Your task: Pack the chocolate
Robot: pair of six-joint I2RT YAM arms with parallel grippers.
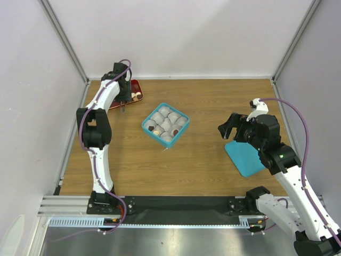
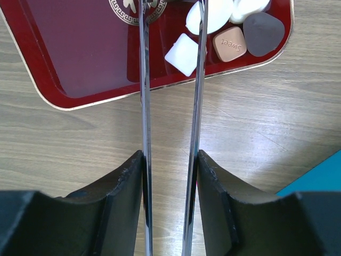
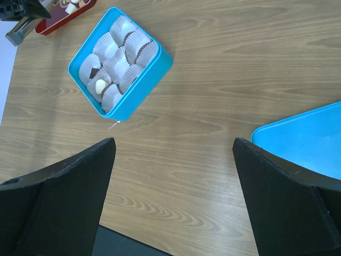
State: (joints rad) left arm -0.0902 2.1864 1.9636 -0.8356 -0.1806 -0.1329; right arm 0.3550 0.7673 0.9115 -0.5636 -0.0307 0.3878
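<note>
Loose chocolate lies in the red tray (image 2: pixel 80 53): a white square piece (image 2: pixel 184 53), a tan piece (image 2: pixel 230 44) and a dark one (image 2: pixel 263 33). My left gripper (image 2: pixel 169 154) is shut on metal tongs (image 2: pixel 145 80), whose two blades reach over the tray's near edge toward the white pieces. Their tips are cut off at the top of the view. From above, the left gripper (image 1: pixel 123 96) hangs by the tray (image 1: pixel 134 90). The teal box (image 1: pixel 153 137) holds white paper cups, a few with chocolate (image 3: pixel 96 73). My right gripper (image 3: pixel 173 141) is open and empty.
The teal lid (image 1: pixel 244 154) lies flat under the right arm, its corner showing as the lid (image 3: pixel 303 138) in the right wrist view. White walls with metal posts close in the wooden table on three sides.
</note>
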